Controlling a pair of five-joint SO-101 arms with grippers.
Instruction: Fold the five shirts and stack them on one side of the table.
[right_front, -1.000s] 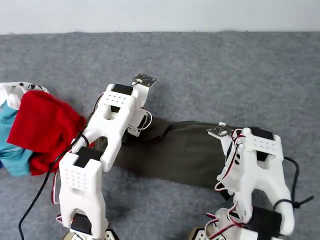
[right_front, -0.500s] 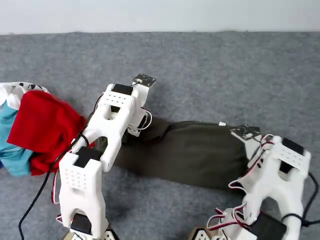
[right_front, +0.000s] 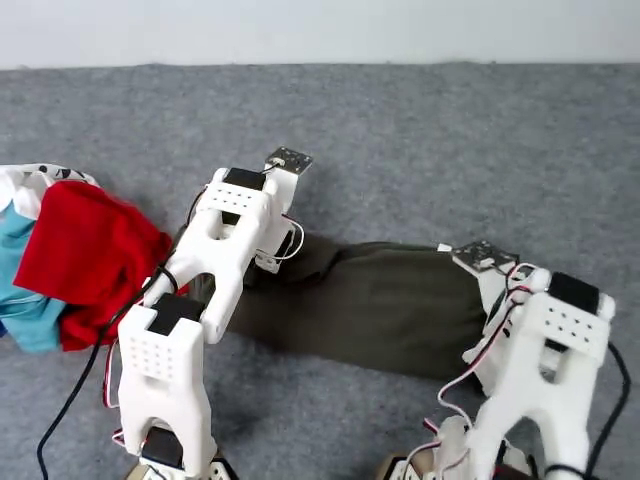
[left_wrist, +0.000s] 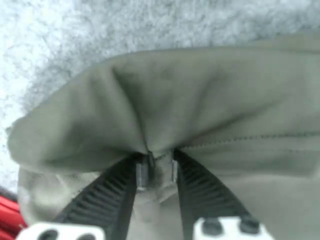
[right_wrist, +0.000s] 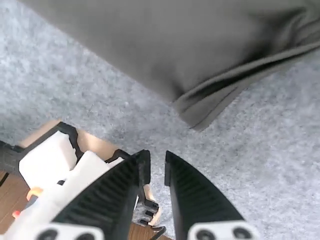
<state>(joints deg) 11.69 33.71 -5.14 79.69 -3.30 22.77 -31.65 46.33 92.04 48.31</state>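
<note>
Tabletop (right_front: 450, 130): grey, napped.

Olive shirt (right_front: 370, 300): lies crumpled in a long band across the middle, running from 9 to 3 o'clock, toward the 6 o'clock edge. Not yet folded flat. Outline has barely altered over the last second.

Pile of shirts (right_front: 60, 260): at the 9 o'clock edge, red on top, teal and white beneath. Unmoved.

Right arm (right_front: 540, 350): a second ago its wrist stood over the shirt's 3 o'clock part. It has since swung outward and now sits at the shirt's 3 o'clock hem.

Left arm (right_front: 215, 260): position unchanged, at the shirt's 9 o'clock end.

Left pincer (left_wrist: 157, 170): pinching a gathered ridge of the olive cloth.

Right pincer (right_wrist: 156, 160): fingers almost pressed together, nothing between them, hem lying just beyond.

Judgement: the right side has let go or missed. Only one end is held, so it needs a fresh grasp at the hem before the fold.
</note>
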